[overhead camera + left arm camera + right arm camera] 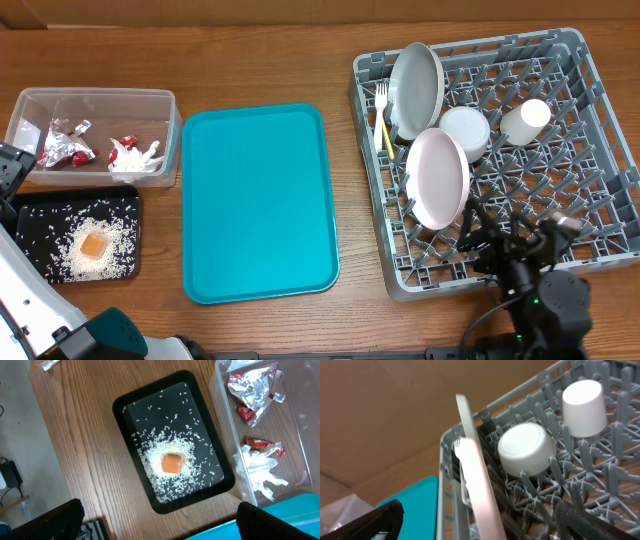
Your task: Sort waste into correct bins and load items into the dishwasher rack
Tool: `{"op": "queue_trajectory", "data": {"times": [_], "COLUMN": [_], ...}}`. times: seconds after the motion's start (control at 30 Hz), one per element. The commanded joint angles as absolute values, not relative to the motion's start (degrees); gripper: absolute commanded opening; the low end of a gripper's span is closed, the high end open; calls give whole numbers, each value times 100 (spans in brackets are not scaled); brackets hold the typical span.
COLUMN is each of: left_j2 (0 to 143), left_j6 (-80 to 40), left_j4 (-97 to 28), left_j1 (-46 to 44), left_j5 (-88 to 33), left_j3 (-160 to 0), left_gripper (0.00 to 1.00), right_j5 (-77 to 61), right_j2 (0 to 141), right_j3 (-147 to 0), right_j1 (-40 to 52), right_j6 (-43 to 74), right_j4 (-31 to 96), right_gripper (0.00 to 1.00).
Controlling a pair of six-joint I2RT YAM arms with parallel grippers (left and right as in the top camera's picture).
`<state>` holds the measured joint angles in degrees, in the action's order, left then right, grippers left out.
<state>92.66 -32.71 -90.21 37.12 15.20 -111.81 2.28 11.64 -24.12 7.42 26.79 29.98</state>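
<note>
The clear tub (pixel 170 100) holds foil wrappers (pixel 65 143), a red packet (pixel 127 143) and a white napkin (pixel 140 165). They also show in the left wrist view, wrappers (pixel 255 385) and napkin (pixel 260 467). The black tray (pixel 30 212) holds rice (pixel 165 445) and an orange cube (pixel 172 464). The grey rack (pixel 600 130) holds a grey plate (pixel 417 88), a pale plate (pixel 437 177), a bowl (pixel 466 131), a cup (pixel 525 119) and a yellow fork (pixel 386 135). My left gripper (pixel 160 525) is open and empty beside the black tray. My right gripper (pixel 480 527) is open and empty over the rack's front, by the pale plate (pixel 480 485).
A flat teal tray (pixel 258 200) lies between the bins and the rack. A white fork (pixel 381 100) stands beside the yellow one. The left gripper (pixel 8 172) sits at the table's left edge, the right arm (pixel 500 240) at the rack's near wall.
</note>
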Motion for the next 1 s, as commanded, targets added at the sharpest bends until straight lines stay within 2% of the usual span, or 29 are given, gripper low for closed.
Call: {"op": "queue_trajectory", "data": {"times": [0.0,0.2,0.3,0.47,0.57,0.97], "left_j2": [9225,9225,9225,9225,9225,9225], "left_j6": [-3345,-3345,-3345,-3345,-3345,-3345], "left_j4": [-9011,-9011,-9011,-9011,-9013,-9013], "left_j1": [3710,3710,3710,3710,3710,3710], "left_j5": [1540,1540,1540,1540,1540,1540], "left_j3": [-11198,-11198,-11198,-11198,-11198,-11198], "left_gripper": [100,100,100,100,100,100], "right_j5": [-139,-141,-183,-707,-825,-480], "right_j2": [733,132,12,16,14,16], "right_j3": [-1623,-318,-71,-47,-47,-47], "right_j1": [646,548,515,64,-325,-414], "right_j6": [2241,2196,1892,1184,1151,1153], "right_j4": [2355,670,342,309,403,436], "right_gripper": [100,100,100,100,100,100]}}
